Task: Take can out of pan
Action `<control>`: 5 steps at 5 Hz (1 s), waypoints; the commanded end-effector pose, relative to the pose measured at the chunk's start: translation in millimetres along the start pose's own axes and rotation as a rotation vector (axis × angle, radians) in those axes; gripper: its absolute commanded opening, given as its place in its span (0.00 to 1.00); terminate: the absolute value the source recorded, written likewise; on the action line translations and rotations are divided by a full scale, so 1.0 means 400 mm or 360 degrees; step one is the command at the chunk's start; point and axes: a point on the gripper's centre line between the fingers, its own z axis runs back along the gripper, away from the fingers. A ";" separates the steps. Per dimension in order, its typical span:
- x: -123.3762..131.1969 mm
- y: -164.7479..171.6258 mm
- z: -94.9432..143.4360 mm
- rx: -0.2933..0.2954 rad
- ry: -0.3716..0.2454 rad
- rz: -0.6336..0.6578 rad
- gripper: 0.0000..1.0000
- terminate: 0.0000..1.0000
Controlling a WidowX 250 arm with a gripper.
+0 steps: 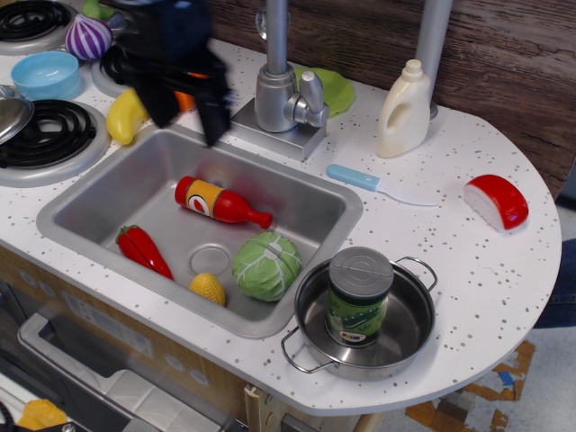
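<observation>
We count one can (359, 297) and one pan (409, 337); the can stands upright inside the pan, toward its left half. Landmark = the sink (108, 202). The pan sits just off the sink's front right corner, close to the counter (468, 270) front edge, one wire handle pointing front left, the other back right.

In the sink, 4 things: one red bottle (219, 202), one red pepper (142, 249), one corn piece (208, 289), one cabbage (266, 265). The cabbage lies nearest the pan, w/ the sink rim between them.

Right of the sink: one blue-handled knife (378, 184), one white jug (403, 110), one red wedge (498, 201) near the curved counter edge. Behind the sink: one faucet (279, 90) and one green plate (331, 88). Left of the sink: 3 burners partly seen, one lid (11, 115), one blue bowl (46, 74), one onion (88, 38), one banana (126, 114).

Bare counter lies right of and behind the pan, up to the knife and wedge.

The can: grey ribbed top, dark green label, small white-and-red mark low on the front.

The hand (187, 112) hangs over the sink's back left rim, well apart from the can, motion-blurred; its two fingers (214, 115) point down w/ a clear gap, holding nothing.
</observation>
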 end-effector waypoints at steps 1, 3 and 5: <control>0.009 -0.169 0.033 -0.0010 -0.0054 0.0117 1.00 0.00; -0.024 -0.400 0.021 0.0044 -0.0086 0.0180 1.00 0.00; -0.059 -0.396 -0.047 0.0128 -0.0129 0.0183 1.00 0.00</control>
